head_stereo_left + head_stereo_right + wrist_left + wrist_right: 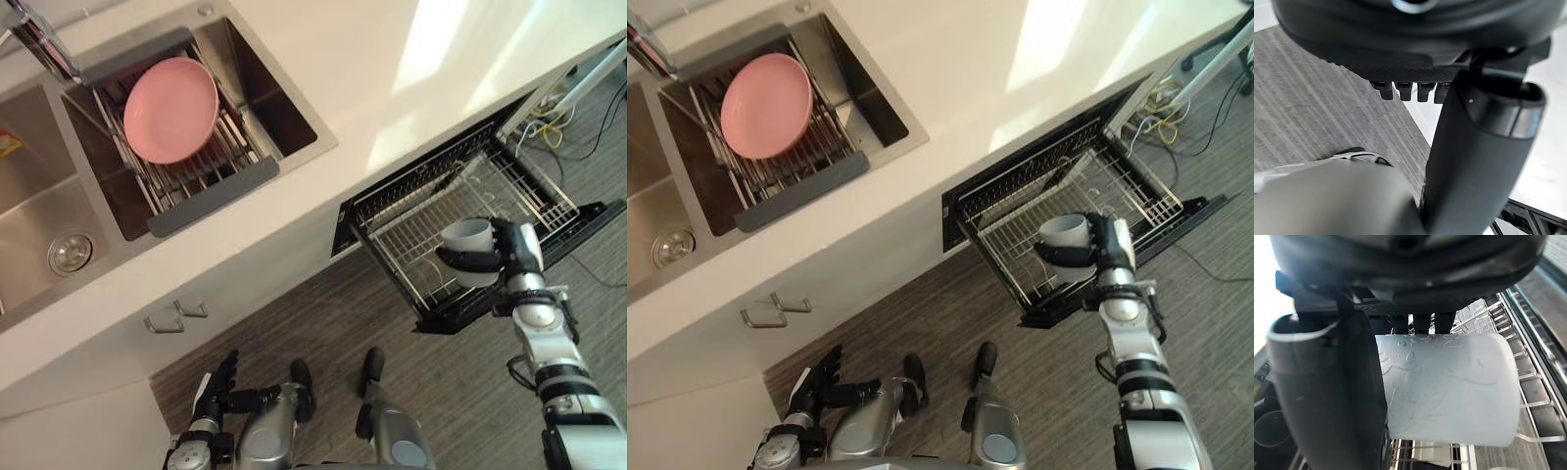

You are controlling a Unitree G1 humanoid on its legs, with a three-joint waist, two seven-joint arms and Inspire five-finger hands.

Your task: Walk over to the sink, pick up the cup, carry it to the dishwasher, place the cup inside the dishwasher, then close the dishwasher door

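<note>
One long pale countertop (392,88) runs beyond both hands, with the steel sink (265,93) set into it, well off to the left of the right hand (511,250). Below the counter edge the dishwasher (364,217) stands open, its wire rack (411,250) pulled out directly under that hand. A pink plate (171,108) lies in the sink, far from either hand. The white cup (468,235) sits in the right hand, fingers and thumb curled round its wall, above the rack. The left hand (217,392) hangs low, fingers loosely spread, holding nothing.
</note>
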